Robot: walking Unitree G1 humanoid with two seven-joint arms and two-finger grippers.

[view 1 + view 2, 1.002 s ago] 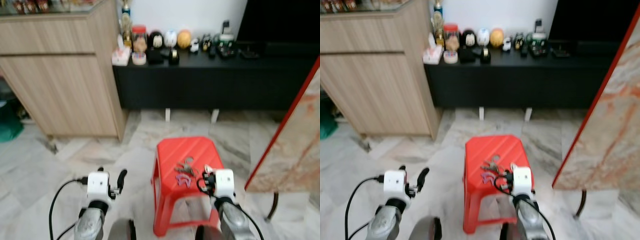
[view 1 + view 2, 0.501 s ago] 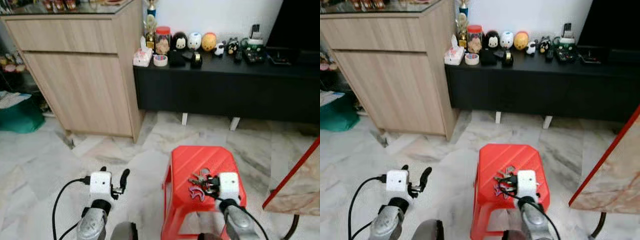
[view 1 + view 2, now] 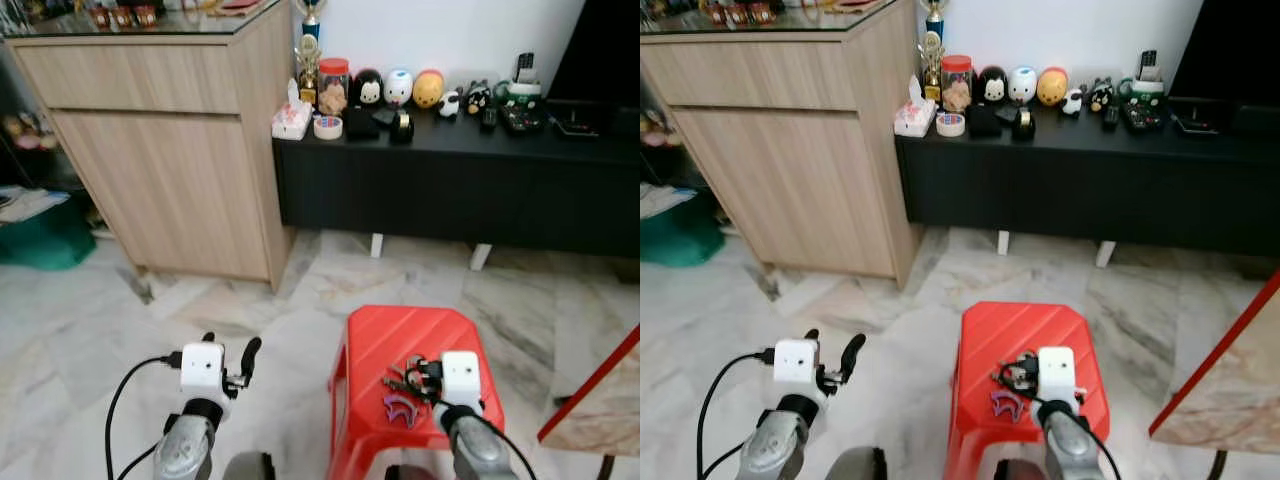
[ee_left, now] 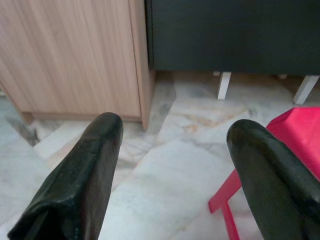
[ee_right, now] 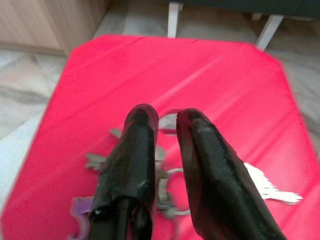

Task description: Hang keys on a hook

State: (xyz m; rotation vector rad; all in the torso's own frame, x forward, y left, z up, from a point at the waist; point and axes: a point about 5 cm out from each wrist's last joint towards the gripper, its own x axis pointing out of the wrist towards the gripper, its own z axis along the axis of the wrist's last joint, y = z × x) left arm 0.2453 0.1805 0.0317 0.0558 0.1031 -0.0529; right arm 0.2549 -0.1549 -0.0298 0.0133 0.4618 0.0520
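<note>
Low and right of centre, the keys [image 5: 167,187] are lying on the red stool [image 3: 385,340], with the right claw [image 5: 165,120] nearly closed over their ring. Left claw [image 4: 170,140] is hanging open, idle. A shallow pinch would risk a slip.

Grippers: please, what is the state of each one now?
Left gripper: open, holding nothing, over the floor.
Right gripper: nearly closed over the keys on the stool; a grip cannot be told.

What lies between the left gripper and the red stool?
Only bare marble floor separates the left gripper from the red stool, as the left wrist view shows.
</note>
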